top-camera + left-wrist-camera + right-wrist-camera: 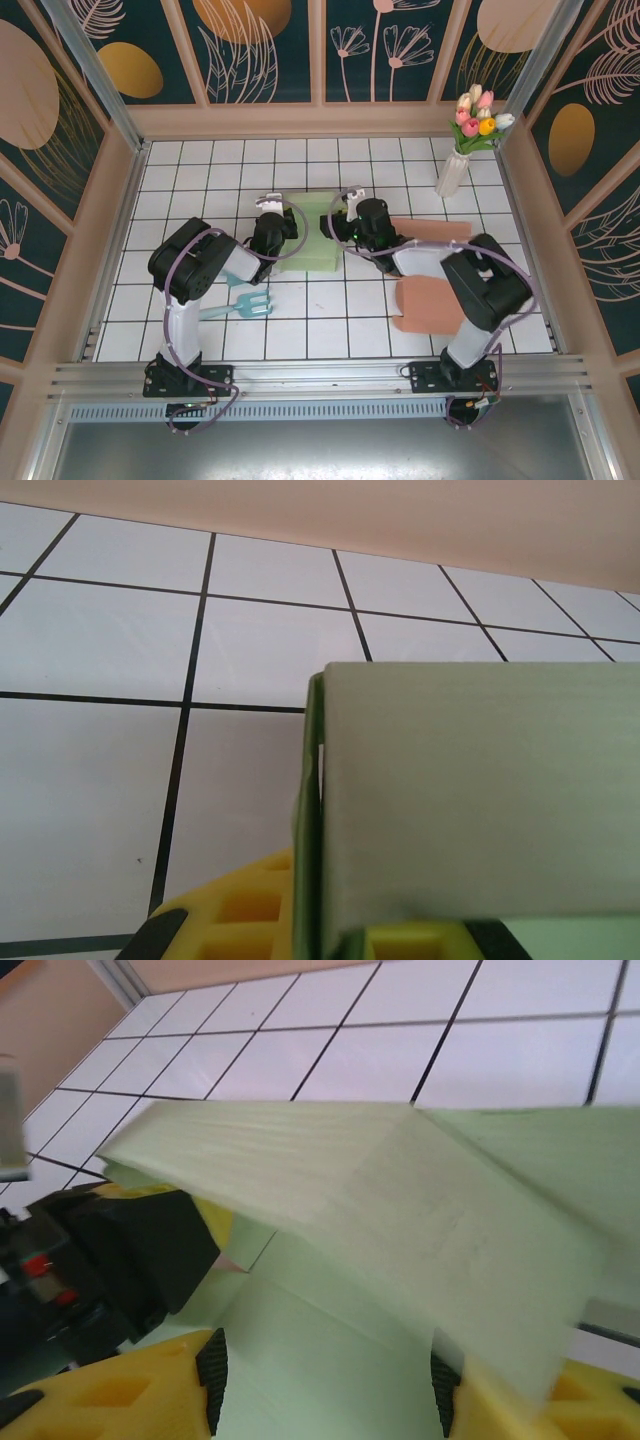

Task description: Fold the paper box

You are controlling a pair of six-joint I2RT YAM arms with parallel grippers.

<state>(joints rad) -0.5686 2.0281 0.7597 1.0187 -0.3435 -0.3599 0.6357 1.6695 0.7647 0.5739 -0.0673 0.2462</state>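
White tiled table point(200, 170), green box point(312, 240) at its middle, between both arms. Left pincer point(287, 233) pressed together on an upright wall point(480, 800); right pincer point(336, 226) spread beneath a lifted flap point(380, 1210). Probably half done: remaining sides unfolded, closing not yet begun.

Tulip vase point(453, 174) far right; teal garden fork point(241, 306) near left.
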